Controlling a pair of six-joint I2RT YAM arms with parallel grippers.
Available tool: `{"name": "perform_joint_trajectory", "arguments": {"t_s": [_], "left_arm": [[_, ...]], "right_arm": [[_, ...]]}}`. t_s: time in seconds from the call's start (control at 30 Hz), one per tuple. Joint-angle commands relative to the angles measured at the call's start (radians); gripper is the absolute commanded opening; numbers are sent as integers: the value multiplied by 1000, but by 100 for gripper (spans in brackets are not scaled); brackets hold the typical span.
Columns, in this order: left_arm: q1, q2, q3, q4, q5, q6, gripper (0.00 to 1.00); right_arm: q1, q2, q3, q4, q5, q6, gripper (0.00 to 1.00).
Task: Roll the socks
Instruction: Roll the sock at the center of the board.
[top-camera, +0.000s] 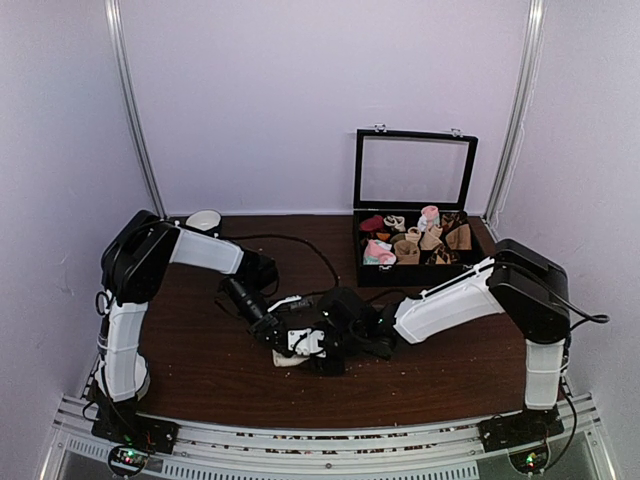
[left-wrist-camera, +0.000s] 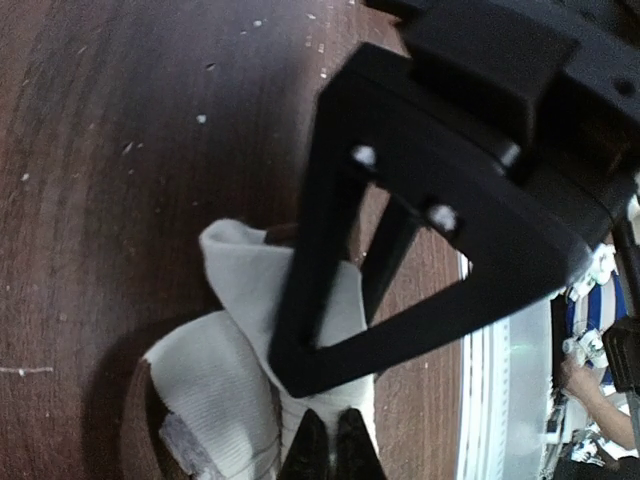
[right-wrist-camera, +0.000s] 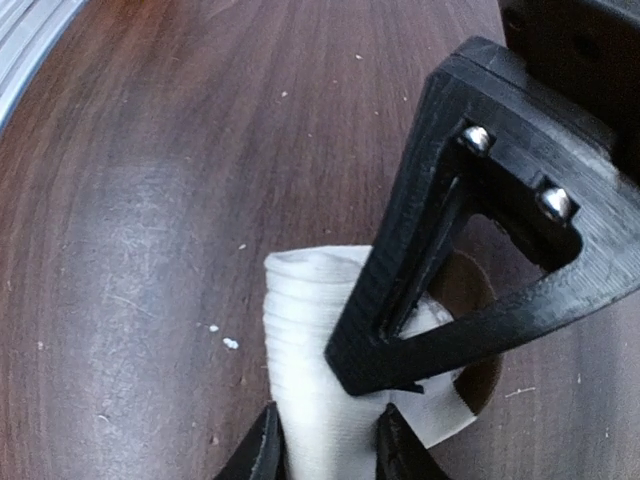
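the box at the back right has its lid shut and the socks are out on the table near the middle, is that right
Not quite. The box does sit at the back right, but its lid is not shut: it stands open, upright behind the box, as the top external view shows. The rest holds: the socks lie out on the table near the middle.

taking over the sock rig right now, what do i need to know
Left gripper: shut, pinching the socks.
Right gripper: fingers on either side of the same bundle with fabric between them; cannot tell whether it grips.
Socks: bunched and partly folded on the table, centre front, where the two arms meet.
Done: pair gathered, both grippers at it.
Left: the roll itself; the fabric looks loose, not yet a tight bundle.
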Motion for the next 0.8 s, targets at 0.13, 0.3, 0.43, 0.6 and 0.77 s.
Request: {"name": "perform_joint_trajectory", "arguments": {"t_s": [0.13, 0.3, 0.43, 0.6, 0.77], "left_arm": [[13, -83, 0, -30, -46, 36, 98], [70, -210, -63, 94, -198, -73, 98], [55, -251, -111, 187, -353, -131, 98], [-11, -188, -66, 181, -473, -169, 98], [-65, -109, -7, 153, -521, -194, 98]], "right_arm": [[-12, 61, 44, -149, -48, -13, 10], [-12, 53, 35, -182, -59, 58, 2], [-3, 26, 13, -205, -13, 149, 1], [8, -17, -29, -219, 12, 238, 0], [16, -35, -30, -230, 28, 301, 0]]}}
